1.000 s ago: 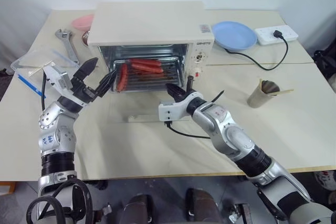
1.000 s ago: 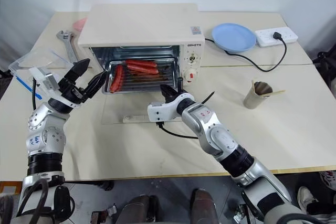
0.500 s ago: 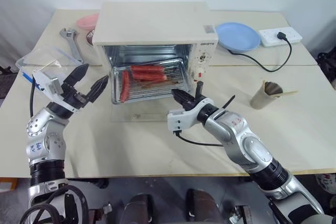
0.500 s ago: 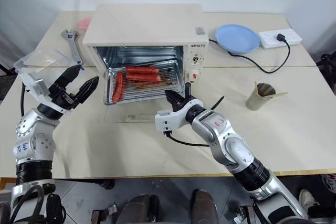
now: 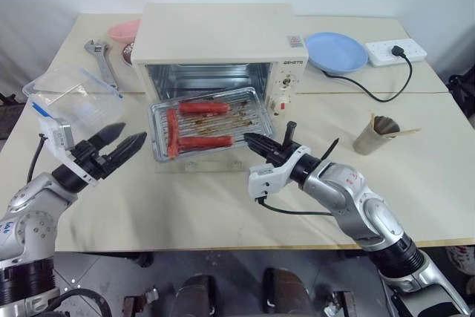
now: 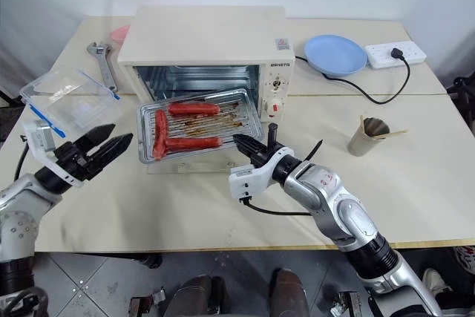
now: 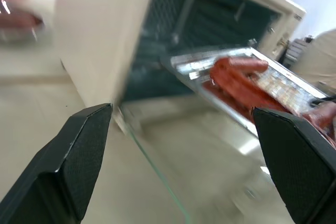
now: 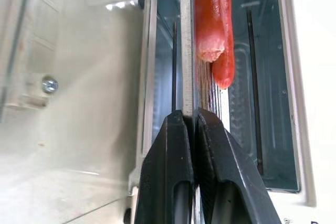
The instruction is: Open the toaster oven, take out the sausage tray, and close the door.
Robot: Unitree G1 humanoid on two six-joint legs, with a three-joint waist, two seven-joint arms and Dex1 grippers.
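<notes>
Your right gripper (image 6: 243, 141) was clamped on the sausage tray (image 6: 199, 130), held half out of the toaster oven (image 6: 204, 46); the left gripper (image 6: 106, 145) gaped wide beside it.

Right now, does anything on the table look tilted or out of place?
Yes. The shiny metal sausage tray sticks partly out of the cream-white toaster oven, skewed, over the lowered glass door. The right pincer is shut on its front rim alone; the left pincer stands open, apart.
</notes>
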